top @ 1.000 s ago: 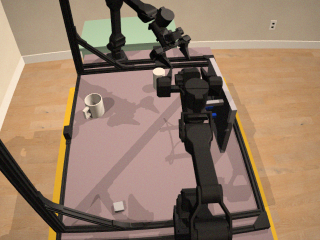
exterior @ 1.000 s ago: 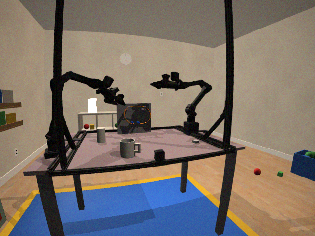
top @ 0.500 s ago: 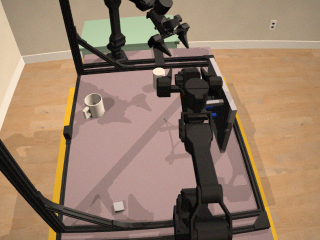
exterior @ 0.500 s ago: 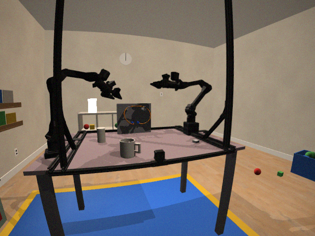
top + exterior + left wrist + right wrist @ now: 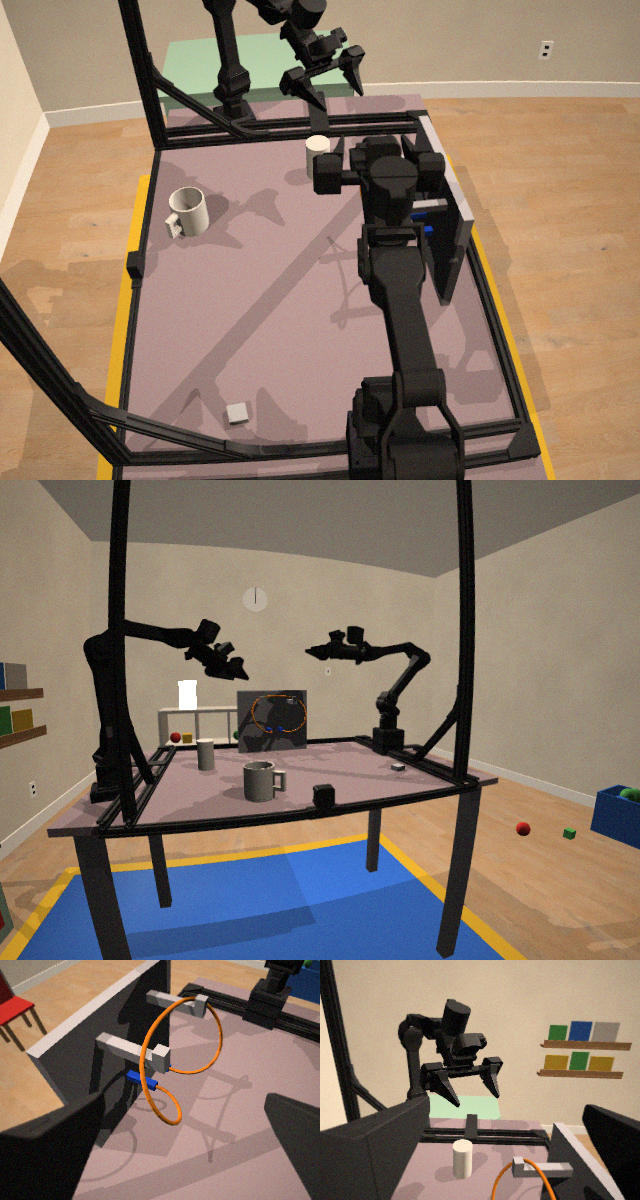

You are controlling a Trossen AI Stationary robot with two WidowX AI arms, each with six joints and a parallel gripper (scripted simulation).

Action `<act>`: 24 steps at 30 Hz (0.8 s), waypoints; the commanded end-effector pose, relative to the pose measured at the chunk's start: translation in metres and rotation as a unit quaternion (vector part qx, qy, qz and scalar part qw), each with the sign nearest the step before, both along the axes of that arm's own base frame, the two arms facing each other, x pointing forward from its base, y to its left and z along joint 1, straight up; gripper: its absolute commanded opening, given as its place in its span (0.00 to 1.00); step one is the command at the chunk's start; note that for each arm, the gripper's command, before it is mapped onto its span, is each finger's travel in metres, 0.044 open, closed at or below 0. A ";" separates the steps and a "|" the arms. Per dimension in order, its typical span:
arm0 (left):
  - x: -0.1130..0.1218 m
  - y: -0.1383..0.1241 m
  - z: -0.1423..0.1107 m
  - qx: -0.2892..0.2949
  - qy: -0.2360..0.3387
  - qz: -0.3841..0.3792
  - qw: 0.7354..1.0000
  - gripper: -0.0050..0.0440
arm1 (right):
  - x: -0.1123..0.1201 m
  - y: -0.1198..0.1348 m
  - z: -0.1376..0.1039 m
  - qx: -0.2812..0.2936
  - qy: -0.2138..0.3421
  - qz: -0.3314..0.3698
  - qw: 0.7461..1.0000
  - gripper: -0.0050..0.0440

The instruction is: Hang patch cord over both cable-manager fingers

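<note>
The orange patch cord point(image 5: 182, 1035) hangs in a wide loop over both grey cable-manager fingers, the near one point(image 5: 132, 1050) and the far one point(image 5: 177, 1001), on the dark upright panel point(image 5: 272, 720). Its blue plugs point(image 5: 142, 1079) sit under the near finger, and a smaller loop point(image 5: 167, 1105) sags below them. In the exterior view the cord point(image 5: 279, 712) shows as a ring on the panel. My left gripper point(image 5: 336, 90) is open and empty, raised well away from the panel. My right gripper point(image 5: 310, 650) is open and empty, high above the panel.
A grey mug point(image 5: 188, 210) stands at the table's left side. A white cylinder point(image 5: 316, 153) stands near the panel's far end. A small grey block point(image 5: 237, 413) lies near the front rail. Black frame posts and rails border the table.
</note>
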State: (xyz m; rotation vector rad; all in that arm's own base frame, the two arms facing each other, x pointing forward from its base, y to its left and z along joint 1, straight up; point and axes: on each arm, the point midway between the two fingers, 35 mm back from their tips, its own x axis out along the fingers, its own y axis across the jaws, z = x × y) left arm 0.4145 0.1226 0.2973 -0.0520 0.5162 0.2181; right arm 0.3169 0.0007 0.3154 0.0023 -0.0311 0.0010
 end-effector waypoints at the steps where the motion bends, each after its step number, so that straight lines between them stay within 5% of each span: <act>1: -0.018 -0.032 0.019 0.018 -0.067 -0.021 0.997 1.00 | -0.001 -0.001 0.007 -0.001 -0.009 -0.001 1.000 1.00; 16: -0.085 -0.111 0.024 0.029 -0.243 -0.093 0.965 1.00 | -0.001 -0.001 0.007 -0.001 -0.009 -0.001 1.000 1.00; 24: -0.099 -0.123 0.022 0.028 -0.275 -0.106 0.955 1.00 | -0.001 -0.001 0.007 -0.001 -0.009 -0.001 1.000 1.00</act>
